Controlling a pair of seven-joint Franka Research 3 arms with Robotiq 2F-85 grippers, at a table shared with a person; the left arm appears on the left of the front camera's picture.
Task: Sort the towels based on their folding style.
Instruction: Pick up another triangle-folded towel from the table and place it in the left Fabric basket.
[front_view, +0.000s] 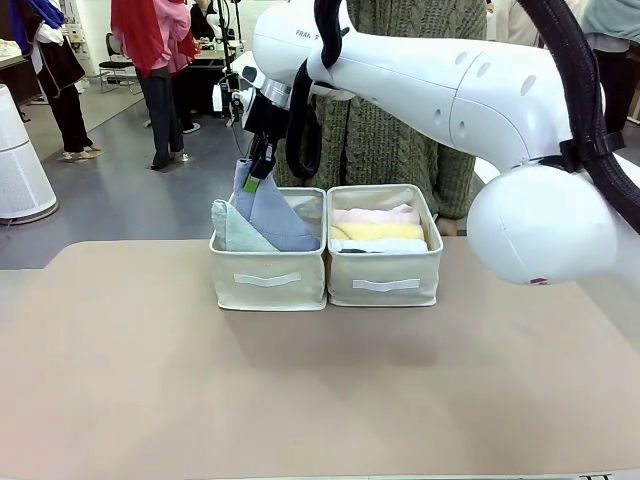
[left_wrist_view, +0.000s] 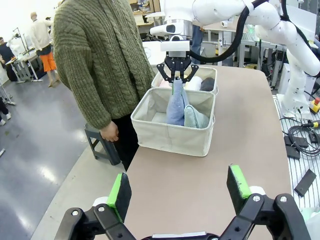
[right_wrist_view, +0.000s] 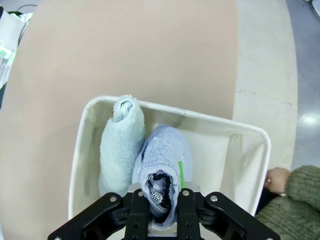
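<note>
My right gripper (front_view: 256, 170) reaches across to the left beige bin (front_view: 268, 280) and is shut on the tip of the periwinkle-blue cone towel (right_wrist_view: 162, 155). The cone stands upright in that bin beside the pale teal cone towel (right_wrist_view: 120, 140). The right bin (front_view: 385, 285) holds the pink roll (front_view: 375, 215), the yellow roll (front_view: 378, 231) and the white roll (front_view: 380, 245); the dark grey roll (left_wrist_view: 207, 84) lies there too. My left gripper (left_wrist_view: 177, 187) hangs open over the table's end, far from the bins, with nothing between its green pads.
A person in a green knitted sweater (left_wrist_view: 95, 55) stands right behind the bins, one hand (right_wrist_view: 277, 177) hanging near the left bin's far corner. The tan table (front_view: 300, 390) stretches bare in front of the bins.
</note>
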